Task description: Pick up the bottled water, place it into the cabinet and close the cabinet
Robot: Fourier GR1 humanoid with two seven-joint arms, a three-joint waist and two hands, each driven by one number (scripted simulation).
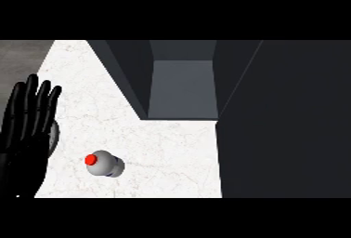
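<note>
- The left hand (27,121) showed at the view's left edge, fingers straight, spread and pointing up, resting and holding nothing.
- The right hand was not in view at all.
- Just right of that hand, on the white marble counter (171,153), stood the bottled water (104,164), seen from above: a pale body with a red cap, upright or nearly so, untouched.
- Further out, at the back, the cabinet (184,88) stood open, its grey interior bare, and its dark door (288,121) swung out along the right side of the counter.
- By my judgement, the pick-up had not begun.
- One risk: a top-down grasp on the small rounded bottle could tip it and send it rolling toward the counter's near edge.
- Another: the open door stood close to the path into the cabinet, so a wide swing might knock it.
</note>
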